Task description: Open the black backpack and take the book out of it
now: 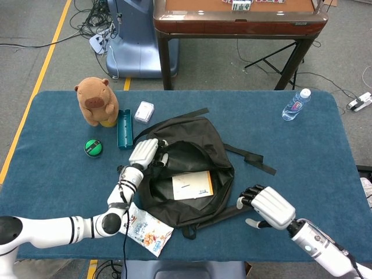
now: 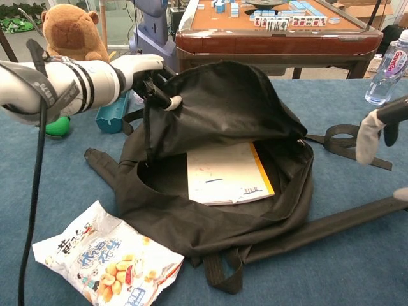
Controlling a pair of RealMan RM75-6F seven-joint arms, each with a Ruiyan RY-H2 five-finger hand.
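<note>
Backpack (image 1: 192, 174) lies mid-table with its mouth gaping toward us; our left hand (image 1: 145, 152) grips the raised upper flap. Inside, the book (image 2: 226, 173) lies flat, long axis running into the backpack. Our right hand (image 1: 268, 207) hovers beside the strap (image 1: 253, 204), fingers loosely curled, holding nothing.

Grey floor (image 1: 46, 52) with yellow line (image 1: 49, 49), wooden mahjong table (image 1: 238, 23) beyond blue tabletop (image 1: 314, 157).

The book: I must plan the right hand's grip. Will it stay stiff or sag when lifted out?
The book looks thin and soft-covered, so it will likely bend if gripped by one edge. It lies flat inside the backpack, so a fingertip probably must get under it first.
</note>
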